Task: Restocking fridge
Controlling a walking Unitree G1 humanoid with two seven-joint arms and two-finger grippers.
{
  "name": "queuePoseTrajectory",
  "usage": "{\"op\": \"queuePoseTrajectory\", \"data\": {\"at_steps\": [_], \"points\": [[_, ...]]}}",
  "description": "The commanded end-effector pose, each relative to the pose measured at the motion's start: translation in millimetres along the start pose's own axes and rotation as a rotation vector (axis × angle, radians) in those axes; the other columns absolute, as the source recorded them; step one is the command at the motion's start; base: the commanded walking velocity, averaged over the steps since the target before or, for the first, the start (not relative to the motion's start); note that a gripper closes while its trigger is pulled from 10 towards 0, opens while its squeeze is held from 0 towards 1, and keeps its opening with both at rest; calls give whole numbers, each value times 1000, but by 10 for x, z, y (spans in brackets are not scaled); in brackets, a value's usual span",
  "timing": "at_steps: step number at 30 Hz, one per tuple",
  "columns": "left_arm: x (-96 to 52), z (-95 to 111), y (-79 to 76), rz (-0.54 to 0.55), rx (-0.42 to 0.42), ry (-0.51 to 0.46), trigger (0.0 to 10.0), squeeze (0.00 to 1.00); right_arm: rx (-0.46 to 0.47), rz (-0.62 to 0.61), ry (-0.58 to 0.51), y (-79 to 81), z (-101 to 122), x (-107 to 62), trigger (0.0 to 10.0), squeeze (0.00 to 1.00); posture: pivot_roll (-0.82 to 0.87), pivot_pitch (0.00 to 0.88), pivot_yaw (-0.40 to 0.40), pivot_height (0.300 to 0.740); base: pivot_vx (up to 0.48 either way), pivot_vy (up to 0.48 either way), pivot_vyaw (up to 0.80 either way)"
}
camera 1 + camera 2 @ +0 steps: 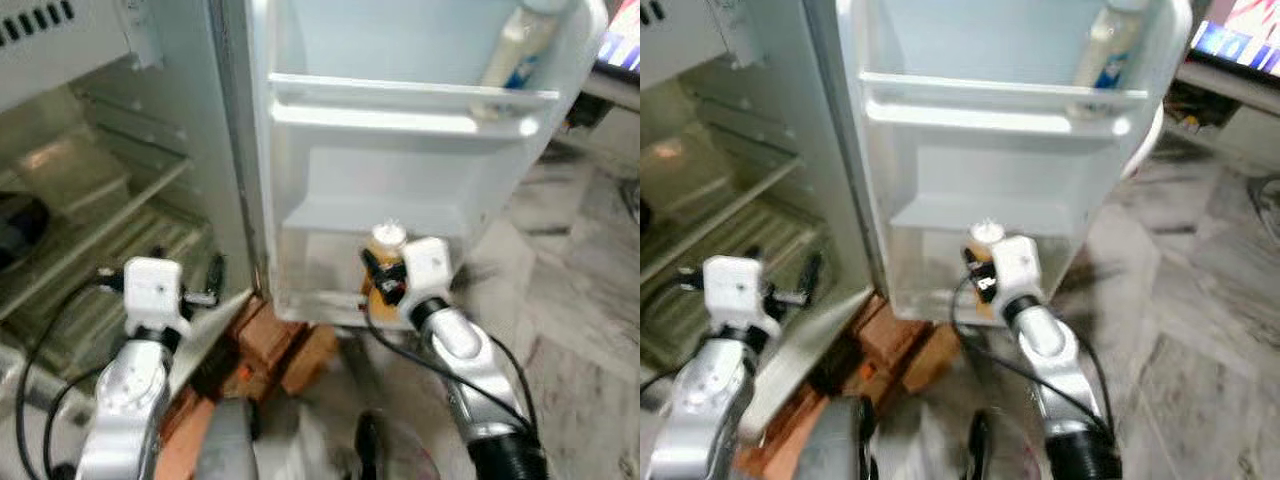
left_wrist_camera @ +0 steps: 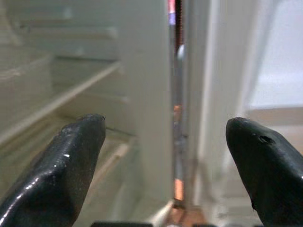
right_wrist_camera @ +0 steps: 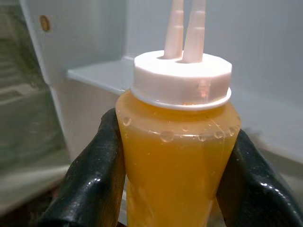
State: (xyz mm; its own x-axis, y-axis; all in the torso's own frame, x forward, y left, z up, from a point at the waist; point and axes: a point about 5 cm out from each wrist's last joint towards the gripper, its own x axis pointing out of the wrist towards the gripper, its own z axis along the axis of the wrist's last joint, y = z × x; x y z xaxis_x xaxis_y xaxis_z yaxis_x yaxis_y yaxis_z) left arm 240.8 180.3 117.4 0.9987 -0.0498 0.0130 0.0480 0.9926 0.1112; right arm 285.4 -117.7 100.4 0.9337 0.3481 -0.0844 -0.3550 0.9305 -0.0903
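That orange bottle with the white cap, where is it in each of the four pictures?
Left eye view: orange bottle low centre, by the right gripper.
Right eye view: low centre.
Left wrist view: not in it.
Right wrist view: centre, clamped between black fingers.
Shared landmark: open fridge door.

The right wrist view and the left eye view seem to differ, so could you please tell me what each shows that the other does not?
The right wrist view alone shows the two nozzles on the white cap of the orange-filled clear plastic squeeze bottle, with black fingers pressed on both sides.

The left eye view alone shows the left pincer by the fridge interior, the white bottle in the upper door shelf, and bricks below.

Both show the right pincer holding the bottle at the white fridge door.
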Motion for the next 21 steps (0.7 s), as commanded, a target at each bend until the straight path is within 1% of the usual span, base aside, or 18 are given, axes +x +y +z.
{"op": "queuePoseTrajectory", "data": {"at_steps": [1,4,8,11,19,20,21], "points": [[5,19,-65,-20,-18,-9,10000,0,-21,-32,-25,-117,56,-20,10000,0,108,92,-41,631,480,0,0],[5,17,-69,-18,-15,-7,10000,0,-22,-31,-25,-119,55,-21,10000,0,108,92,-41,631,480,0,0],[10,11,-62,-8,-10,0,10000,0,-23,-28,-23,-117,51,-21,10000,0,108,93,-42,631,307,0,0],[10,21,-61,0,-22,-10,10000,0,-24,-23,-22,-111,52,-16,10000,0,109,93,-43,631,0,0,0],[2,16,-60,11,-13,-1,10000,0,-12,14,-9,-76,31,-16,10000,0,112,95,-46,631,0,0,0],[-3,15,-57,13,-13,1,10000,0,10,56,-9,-31,32,-25,10000,0,112,97,-46,631,0,0,0],[-5,15,-56,14,-12,2,10000,0,20,73,-10,-13,35,-29,10000,0,113,97,-46,631,0,0,0]]}}
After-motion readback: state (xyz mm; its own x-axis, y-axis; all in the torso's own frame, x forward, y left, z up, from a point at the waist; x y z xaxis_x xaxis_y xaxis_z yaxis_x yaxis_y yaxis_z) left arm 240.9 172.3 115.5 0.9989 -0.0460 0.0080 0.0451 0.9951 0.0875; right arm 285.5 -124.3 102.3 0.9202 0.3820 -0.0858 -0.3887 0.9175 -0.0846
